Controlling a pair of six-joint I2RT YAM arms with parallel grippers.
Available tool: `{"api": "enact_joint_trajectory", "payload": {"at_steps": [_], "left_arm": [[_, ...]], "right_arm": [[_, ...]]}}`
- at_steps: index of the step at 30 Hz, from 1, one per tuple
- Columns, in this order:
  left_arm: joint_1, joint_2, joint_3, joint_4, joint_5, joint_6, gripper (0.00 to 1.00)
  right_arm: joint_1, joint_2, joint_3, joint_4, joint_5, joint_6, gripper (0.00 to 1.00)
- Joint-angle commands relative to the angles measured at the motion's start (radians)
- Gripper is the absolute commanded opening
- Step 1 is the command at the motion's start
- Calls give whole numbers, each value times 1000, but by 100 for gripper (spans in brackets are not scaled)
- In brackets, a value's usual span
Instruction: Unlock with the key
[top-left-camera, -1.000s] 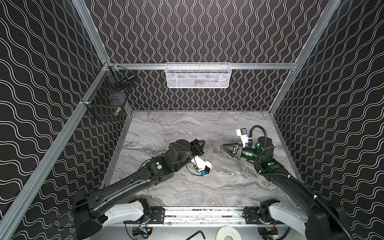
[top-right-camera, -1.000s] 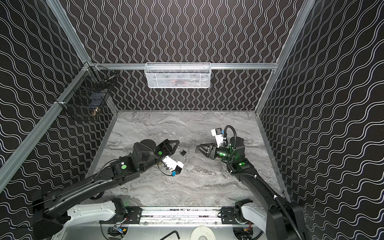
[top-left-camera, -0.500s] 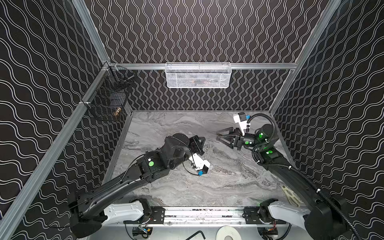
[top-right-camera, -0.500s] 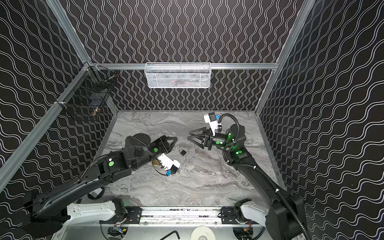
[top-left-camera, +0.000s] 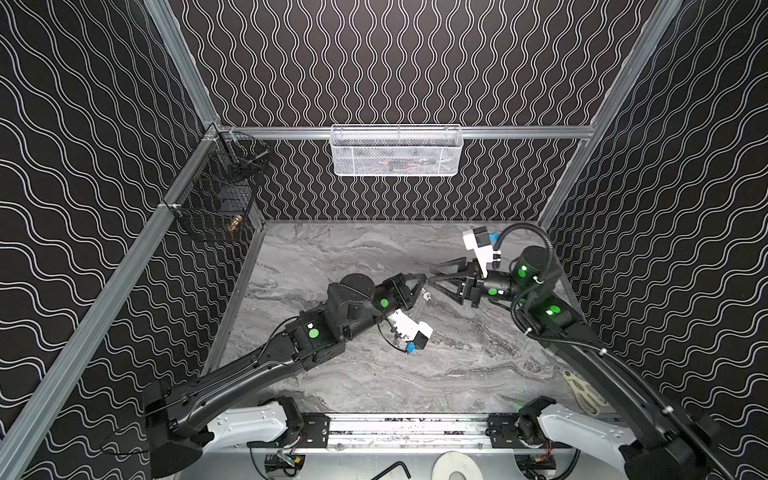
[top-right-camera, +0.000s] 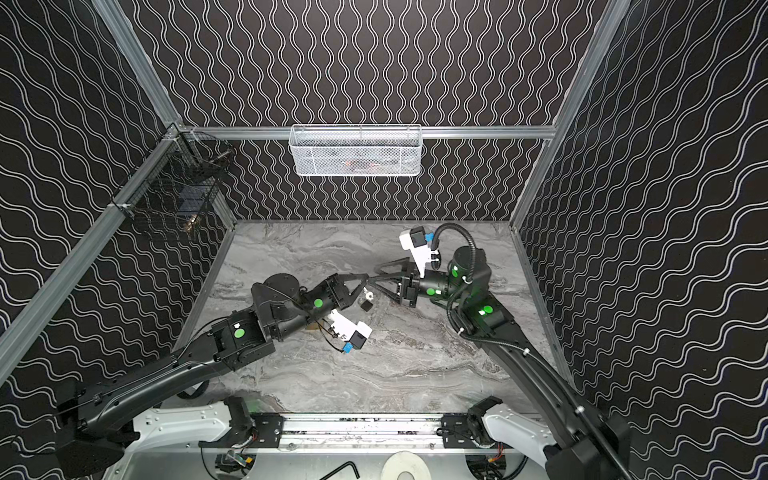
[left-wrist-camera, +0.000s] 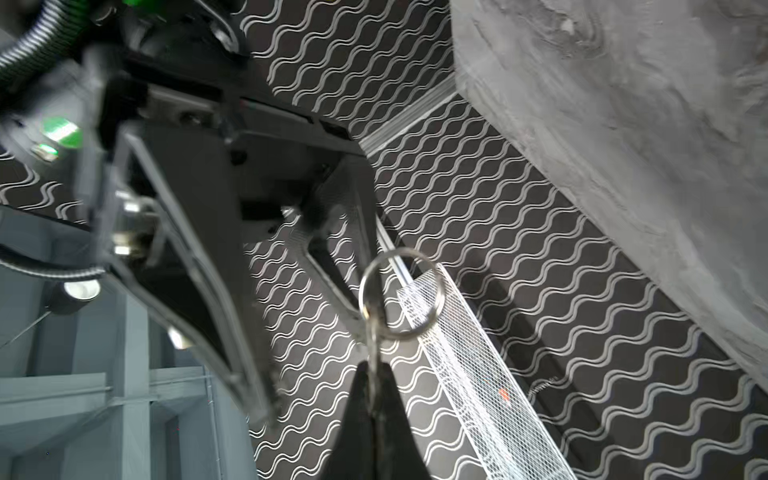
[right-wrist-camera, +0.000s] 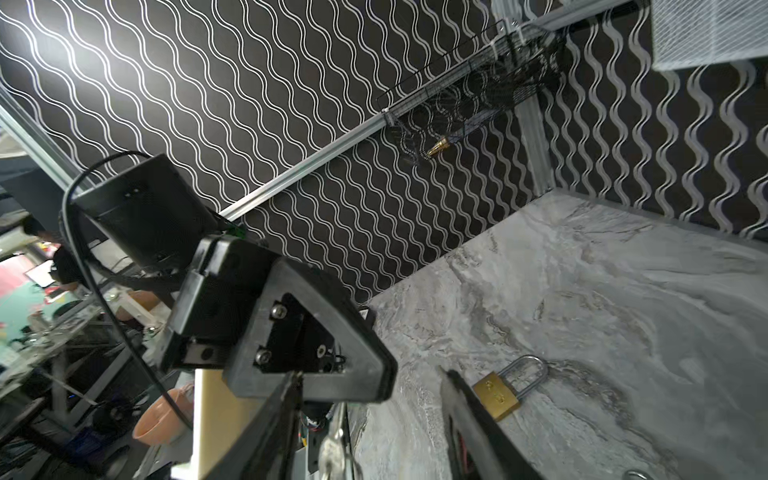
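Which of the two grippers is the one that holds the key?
The left gripper: its jaws are shut on the key, which sticks out past the tips. The right gripper faces it with its jaws open, closed on nothing.

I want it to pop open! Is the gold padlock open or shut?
Shut: the padlock lies with both shackle legs down in its body.

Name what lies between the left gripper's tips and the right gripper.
The key ring, on the key pinched by the left gripper; the left wrist view shows it before the open right gripper.
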Motion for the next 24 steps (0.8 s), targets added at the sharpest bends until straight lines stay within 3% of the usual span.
{"api": "enact_joint_trajectory", "payload": {"at_steps": [1, 5, 8, 12, 20, 24], "left_arm": [[-13, 17, -10, 143, 15, 292, 0], [-8, 64, 51, 134, 22, 303, 0], [-10, 89, 76, 249, 108, 300, 0], [-8, 55, 46, 220, 229, 304, 0], [-8, -23, -63, 361, 403, 326, 0], [-7, -14, -86, 446, 429, 332, 0]], "right_arm": [[-2, -66, 63, -219, 193, -123, 59], [-8, -102, 154, -356, 227, -168, 61], [-9, -112, 206, -408, 232, -177, 61], [-11, -105, 285, -495, 229, -211, 61], [-10, -105, 299, -533, 58, -234, 61], [-10, -87, 297, -532, -51, -225, 52]]}}
